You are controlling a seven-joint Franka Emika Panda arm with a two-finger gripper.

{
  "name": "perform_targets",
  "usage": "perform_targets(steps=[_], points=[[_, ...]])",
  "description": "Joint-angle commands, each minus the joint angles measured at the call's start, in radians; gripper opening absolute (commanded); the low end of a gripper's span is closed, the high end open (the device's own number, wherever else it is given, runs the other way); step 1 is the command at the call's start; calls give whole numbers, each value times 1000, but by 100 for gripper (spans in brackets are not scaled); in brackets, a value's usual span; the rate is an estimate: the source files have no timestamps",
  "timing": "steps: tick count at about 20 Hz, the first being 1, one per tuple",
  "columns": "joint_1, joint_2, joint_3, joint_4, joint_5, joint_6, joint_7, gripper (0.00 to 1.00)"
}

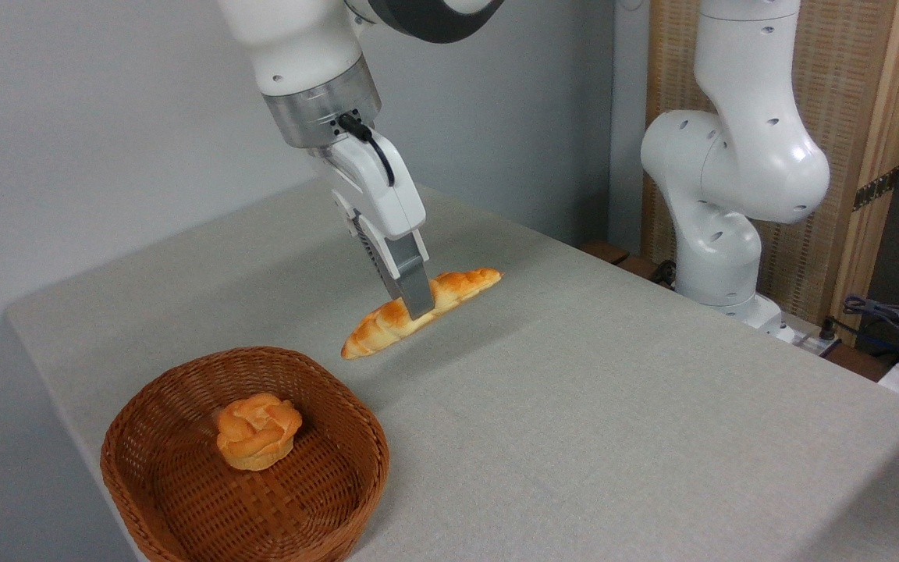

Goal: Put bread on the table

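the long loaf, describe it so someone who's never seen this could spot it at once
On the grey-beige table, look past the wicker basket to where the gripper comes down. The bread hangs there, held above the table: long, tapered, braided, unlike the small round knotted bun in the basket.

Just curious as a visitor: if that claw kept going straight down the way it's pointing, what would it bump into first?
The gripper points down with the long braided bread held above the table, and its fingertips seem to be already at the loaf's middle. So the tabletop beneath it comes first. Depth is hard to judge.
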Motion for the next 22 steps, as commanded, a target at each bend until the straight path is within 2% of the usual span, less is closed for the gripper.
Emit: perform_targets(steps=[1, 12, 17, 20, 22], points=[[-1, -10, 2, -4, -21, -14, -8, 100], [-1, -14, 9, -3, -19, 13, -10, 100], [3, -17, 35, -3, -25, 153, -19, 100], [3, -20, 77, -3, -72, 217, -20, 100], [3, -24, 92, -3, -85, 243, -19, 100]])
